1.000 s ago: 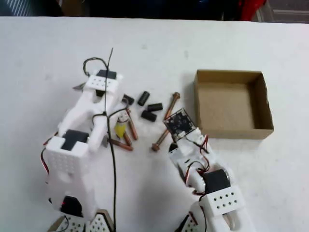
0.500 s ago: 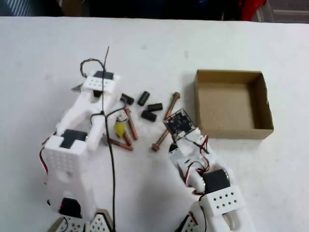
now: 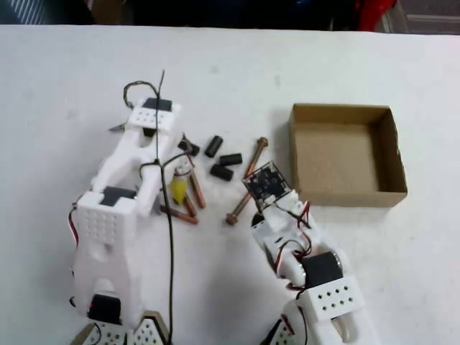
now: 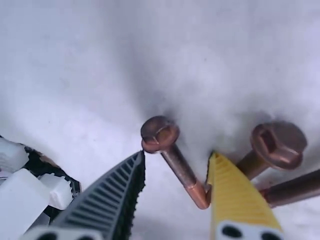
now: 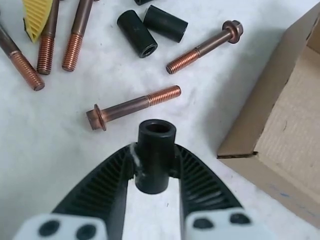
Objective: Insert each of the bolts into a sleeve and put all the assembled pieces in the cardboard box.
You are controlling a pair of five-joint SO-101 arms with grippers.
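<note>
Now left gripper is open, straddling a bolt on the surface, shank slanting across the gap. Right gripper, just right, clamps a sleeve, bore facing the bolts.

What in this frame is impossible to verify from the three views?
High view: the wrist board covers the right hand and its held sleeve.
Left wrist view: the yellow finger overlaps the end of the bolt, so contact is unclear.
Right wrist view: the frame edge cuts off the box.
High view: the left arm partly covers a loose sleeve.
</note>
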